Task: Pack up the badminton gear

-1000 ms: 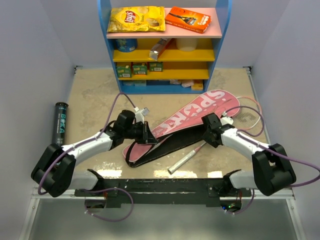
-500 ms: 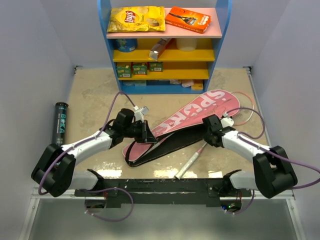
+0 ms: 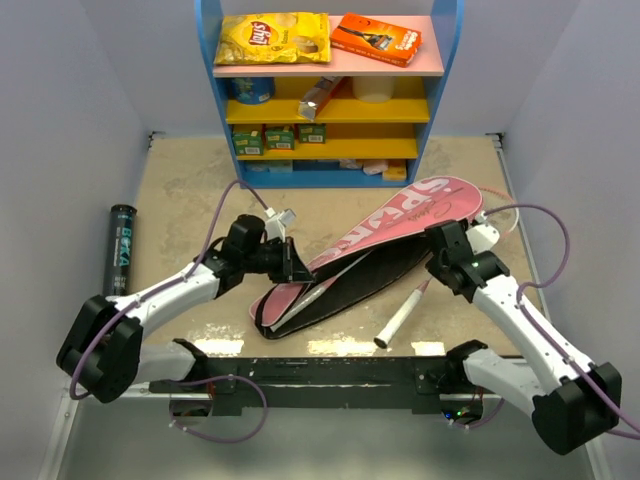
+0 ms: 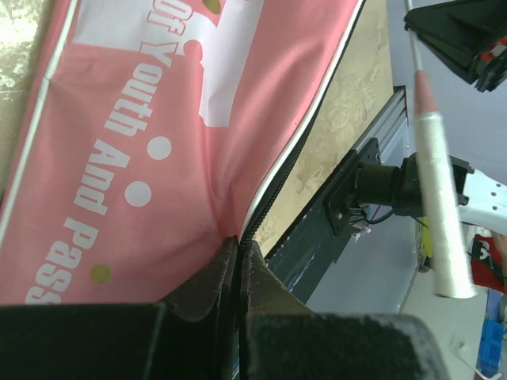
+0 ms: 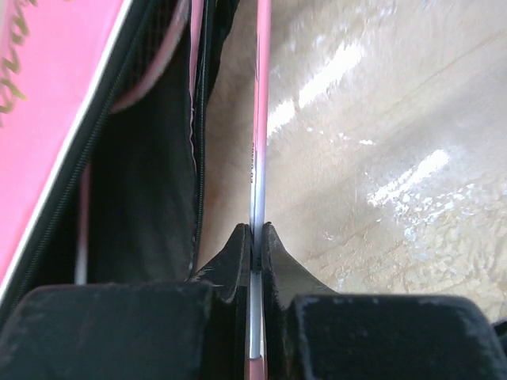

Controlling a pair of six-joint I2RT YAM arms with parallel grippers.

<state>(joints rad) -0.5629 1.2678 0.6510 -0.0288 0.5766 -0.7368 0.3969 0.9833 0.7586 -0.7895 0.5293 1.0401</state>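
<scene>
The pink bag (image 3: 400,222) lettered SPORT lies slantwise across the table, its black inside (image 3: 350,285) open toward me. My left gripper (image 3: 296,266) is shut on the bag's zip edge (image 4: 261,207) at the narrow end. My right gripper (image 3: 447,264) is shut on the thin shaft (image 5: 259,119) of a racket beside the bag's open side. The racket's white handle (image 3: 398,324) points at the near edge and also shows in the left wrist view (image 4: 440,214). The long black tube (image 3: 120,248) lies by the left wall. No shuttlecock is in view.
A blue shelf unit (image 3: 440,90) stands at the back, with a yellow crisp packet (image 3: 272,38) and an orange box (image 3: 376,38) on top and small goods below. The black base rail (image 3: 320,372) runs along the near edge. Walls close both sides.
My right gripper has shut on the racket shaft and swung right and back, carrying the racket so its handle moved right. The bag's open flap shifted slightly. The left gripper stayed put.
</scene>
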